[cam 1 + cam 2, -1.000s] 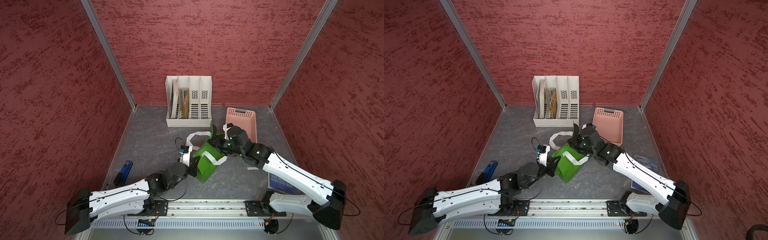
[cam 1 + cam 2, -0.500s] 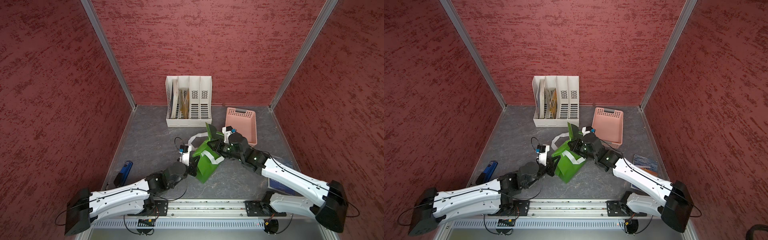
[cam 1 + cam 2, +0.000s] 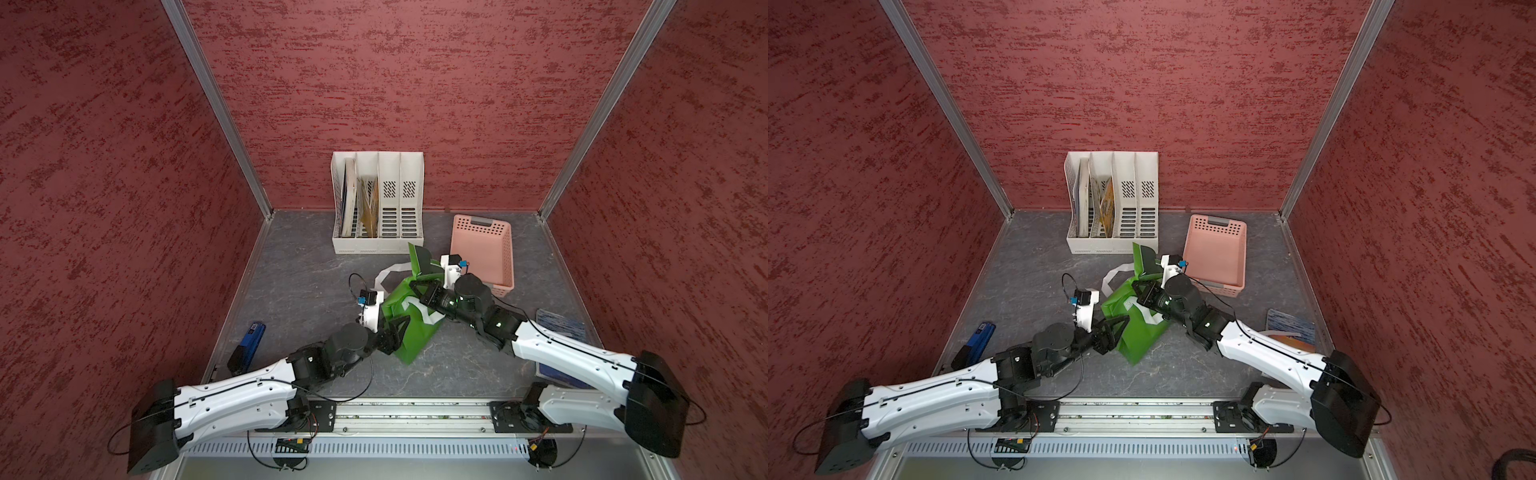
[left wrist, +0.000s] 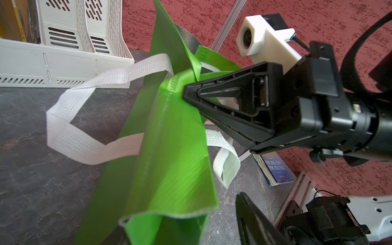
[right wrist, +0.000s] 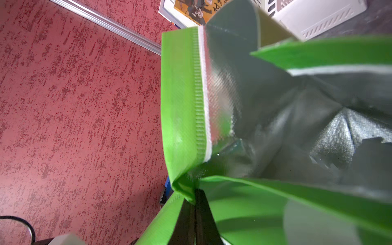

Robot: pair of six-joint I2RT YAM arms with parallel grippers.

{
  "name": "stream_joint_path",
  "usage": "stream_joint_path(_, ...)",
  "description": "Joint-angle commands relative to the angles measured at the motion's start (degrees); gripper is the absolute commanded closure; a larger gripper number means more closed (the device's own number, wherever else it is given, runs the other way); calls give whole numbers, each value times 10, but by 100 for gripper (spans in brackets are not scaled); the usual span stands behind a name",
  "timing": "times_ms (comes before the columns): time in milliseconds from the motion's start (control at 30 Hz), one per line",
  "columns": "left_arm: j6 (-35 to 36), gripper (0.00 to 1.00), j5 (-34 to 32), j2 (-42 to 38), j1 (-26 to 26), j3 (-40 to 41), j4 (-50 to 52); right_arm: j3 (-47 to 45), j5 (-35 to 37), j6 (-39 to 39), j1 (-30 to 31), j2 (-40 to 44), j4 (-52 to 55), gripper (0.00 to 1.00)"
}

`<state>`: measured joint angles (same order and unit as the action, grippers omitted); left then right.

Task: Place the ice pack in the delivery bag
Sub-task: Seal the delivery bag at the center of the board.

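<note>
both top views overhead, wrist views close on delivery bag (image 4: 169,159)

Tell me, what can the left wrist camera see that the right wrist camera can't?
Only the left wrist view shows a looping white handle and a blue book lying on the table. Only the right wrist view looks inside the delivery bag, at its shiny silver lining. Both show the bag's green fabric, the right tool shut on its rim, the white file organizer and the red wall.
</note>
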<state>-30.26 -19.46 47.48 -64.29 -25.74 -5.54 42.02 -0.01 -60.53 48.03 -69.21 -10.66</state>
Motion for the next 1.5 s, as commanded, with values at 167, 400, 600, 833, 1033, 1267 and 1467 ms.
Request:
stream_joint_path(167, 2, 55, -9, 9, 12, -9, 6, 3, 26, 20, 0, 24, 14, 97)
stream_joint_path(400, 11, 74, 3, 37, 37, -18, -25, 3, 3, 26, 1, 28, 20, 95)
stream_joint_path(600, -3, 87, 37, 58, 54, -29, -41, 16, -5, 30, 0, 24, 30, 84)
stream_joint_path(833, 13, 100, 70, 76, 54, -46, -32, 51, -43, 38, 1, -7, 39, 71)
stream_joint_path(1033, 28, 100, 75, 76, 53, -49, -16, 70, -66, 38, 1, -20, 50, 70)
stream_joint_path(1267, 52, 100, 80, 82, 53, -58, 5, 105, -50, 29, 1, -7, 141, 41)
stream_joint_path(1467, 62, 100, 85, 88, 52, -64, 18, 201, -6, -20, 1, -9, 316, 39)
